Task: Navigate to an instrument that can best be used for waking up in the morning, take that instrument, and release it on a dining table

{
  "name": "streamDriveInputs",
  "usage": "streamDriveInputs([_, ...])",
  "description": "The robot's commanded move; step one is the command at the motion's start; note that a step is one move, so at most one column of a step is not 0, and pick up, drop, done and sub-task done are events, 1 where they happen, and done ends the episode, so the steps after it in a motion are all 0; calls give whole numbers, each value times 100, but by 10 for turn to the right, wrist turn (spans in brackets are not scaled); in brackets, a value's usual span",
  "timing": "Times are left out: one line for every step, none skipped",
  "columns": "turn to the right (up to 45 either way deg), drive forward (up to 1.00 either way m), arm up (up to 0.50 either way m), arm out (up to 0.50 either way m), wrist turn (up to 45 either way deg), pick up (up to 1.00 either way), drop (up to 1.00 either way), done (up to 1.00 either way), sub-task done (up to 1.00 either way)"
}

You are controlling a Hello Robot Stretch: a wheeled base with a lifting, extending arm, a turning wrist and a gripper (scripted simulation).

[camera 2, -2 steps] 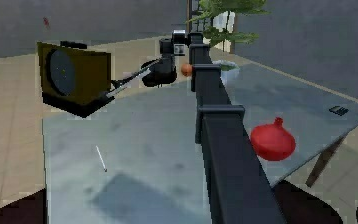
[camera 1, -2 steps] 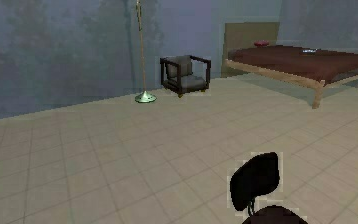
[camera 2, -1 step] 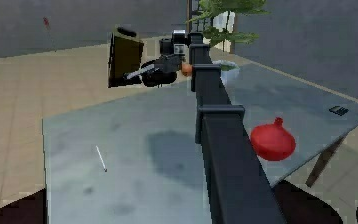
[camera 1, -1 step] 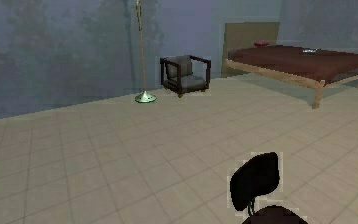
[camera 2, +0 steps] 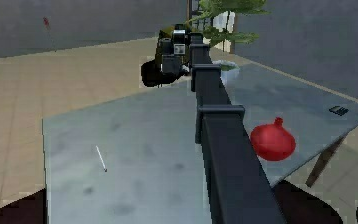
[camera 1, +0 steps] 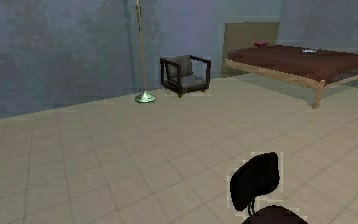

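Note:
In the arm side view my dark arm (camera 2: 222,140) rises from the bottom edge over a grey table (camera 2: 137,140). The gripper (camera 2: 159,68) sits at the arm's far end, above the table's far edge, with tan floor behind it. A dark rounded blob (camera 2: 150,75) shows at its far end, close to that edge. I cannot tell whether the gripper holds anything.
A red round vase-like thing (camera 2: 272,140), a thin white stick (camera 2: 100,158) and a small dark item (camera 2: 338,110) lie on the table; a potted plant (camera 2: 222,25) stands at its far side. Ahead are a floor lamp (camera 1: 144,97), armchair (camera 1: 185,75), bed (camera 1: 307,62) and black chair back (camera 1: 255,182).

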Motion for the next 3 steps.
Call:
streamDriveInputs([0, 0, 0, 0, 420, 0, 0, 0, 0])
streamDriveInputs([0, 0, -32, 0, 0, 0, 0, 0, 0])
streamDriveInputs([0, 0, 0, 0, 0, 0, 100, 0, 0])
